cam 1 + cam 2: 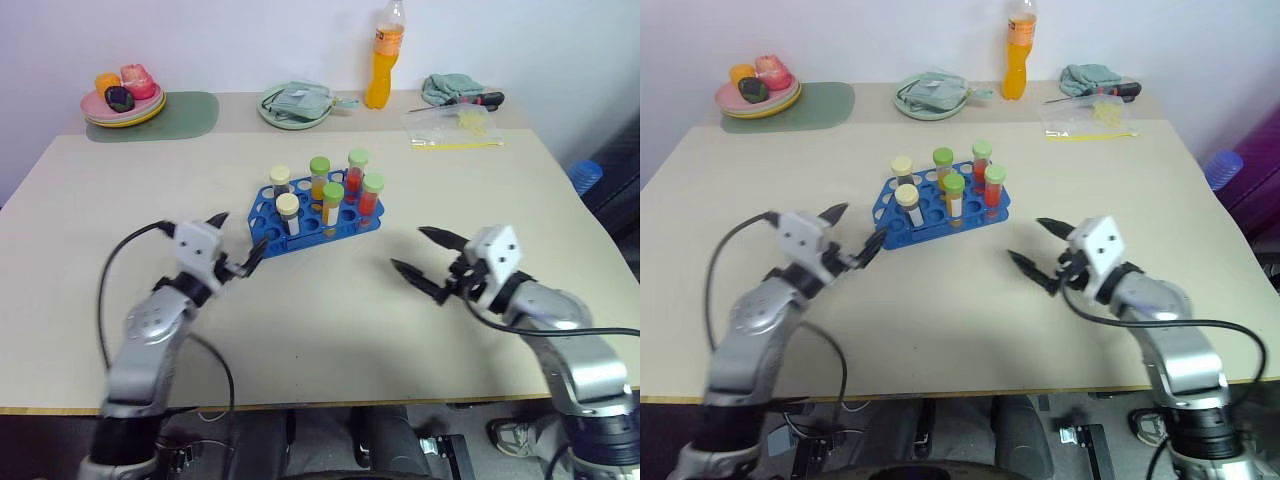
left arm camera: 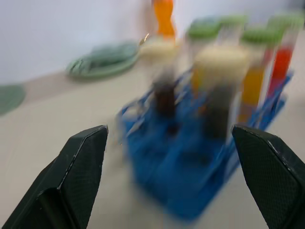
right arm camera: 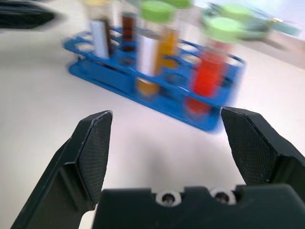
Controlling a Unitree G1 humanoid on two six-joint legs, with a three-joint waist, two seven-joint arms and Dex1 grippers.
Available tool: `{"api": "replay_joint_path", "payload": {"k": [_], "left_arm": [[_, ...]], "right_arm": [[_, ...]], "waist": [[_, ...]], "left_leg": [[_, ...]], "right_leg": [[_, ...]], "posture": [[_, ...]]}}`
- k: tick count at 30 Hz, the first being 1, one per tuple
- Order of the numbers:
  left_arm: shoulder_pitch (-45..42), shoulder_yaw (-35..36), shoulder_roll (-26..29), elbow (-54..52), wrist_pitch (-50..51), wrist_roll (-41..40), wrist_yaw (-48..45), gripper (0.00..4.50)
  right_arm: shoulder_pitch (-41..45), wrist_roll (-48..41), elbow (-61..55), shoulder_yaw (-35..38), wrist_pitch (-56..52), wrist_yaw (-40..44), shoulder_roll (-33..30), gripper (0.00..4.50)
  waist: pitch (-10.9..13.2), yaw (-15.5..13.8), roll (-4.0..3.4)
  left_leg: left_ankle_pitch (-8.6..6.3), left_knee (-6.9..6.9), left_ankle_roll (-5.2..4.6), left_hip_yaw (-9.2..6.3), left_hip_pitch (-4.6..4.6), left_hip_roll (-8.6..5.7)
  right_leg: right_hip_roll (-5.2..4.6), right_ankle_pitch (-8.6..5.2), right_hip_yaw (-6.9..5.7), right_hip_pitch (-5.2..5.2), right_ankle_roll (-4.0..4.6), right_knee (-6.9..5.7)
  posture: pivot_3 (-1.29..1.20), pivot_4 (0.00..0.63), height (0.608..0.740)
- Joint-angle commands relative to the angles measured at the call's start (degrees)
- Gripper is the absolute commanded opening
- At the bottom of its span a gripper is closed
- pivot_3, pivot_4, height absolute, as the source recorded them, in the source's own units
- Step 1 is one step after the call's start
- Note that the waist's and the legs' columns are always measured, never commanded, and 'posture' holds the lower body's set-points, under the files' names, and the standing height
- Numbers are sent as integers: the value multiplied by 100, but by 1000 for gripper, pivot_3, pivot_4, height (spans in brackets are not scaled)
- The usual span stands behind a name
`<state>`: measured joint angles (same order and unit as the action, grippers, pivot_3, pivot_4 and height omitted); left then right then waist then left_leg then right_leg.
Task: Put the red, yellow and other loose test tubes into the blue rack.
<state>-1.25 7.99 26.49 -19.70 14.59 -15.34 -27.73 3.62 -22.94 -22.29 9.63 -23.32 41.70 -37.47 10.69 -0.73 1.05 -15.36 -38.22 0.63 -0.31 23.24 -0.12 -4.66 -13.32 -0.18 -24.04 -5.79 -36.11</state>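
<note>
The blue rack (image 1: 302,243) stands in the middle of the table. Several test tubes stand upright in it: cream-capped dark ones (image 1: 288,213) at its left end, green-capped yellow ones (image 1: 332,201) in the middle, and green-capped red ones (image 1: 371,196) at its right end. My left gripper (image 1: 242,232) is open just off the rack's left end, with nothing between its fingers (image 2: 83,162). My right gripper (image 1: 409,248) is open and empty too, a short way right of the rack and pointing toward it. The right wrist view shows the rack (image 3: 114,78) ahead of those fingers (image 3: 95,148).
Along the table's far edge sit stacked plates with toy fruit (image 1: 124,100), a green mat (image 1: 190,115), a green plate with a cloth (image 1: 295,105), a tall orange drink bottle (image 1: 384,60), a plastic bag (image 1: 455,128) and a screwdriver (image 1: 475,100).
</note>
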Motion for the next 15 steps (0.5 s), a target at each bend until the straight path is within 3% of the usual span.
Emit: {"api": "replay_joint_path", "payload": {"k": [1,6,15], "left_arm": [[394,770,577,-246,240,-502,-562,4255],[932,1248,1113,7,55,-546,-1066,4255],[1062,1323,940,-28,25,-508,-887,4255]], "right_arm": [[-250,-439,191,825,-145,433,-433,4027],[-490,-682,537,1386,-239,757,-777,4027],[-277,-553,770,1143,-121,832,-771,4027]], "waist": [[0,-3,0],[0,-1,0],[0,8,0]], "left_leg": [[0,0,0,1,0,3],[0,-1,0,7,-3,5],[0,-1,0,10,-4,7]], "right_leg": [[-1,-5,0,0,9,1],[-2,-9,2,4,15,5],[-1,-8,4,4,14,5]], "posture": [[0,150,740],[0,150,740],[0,150,740]]}}
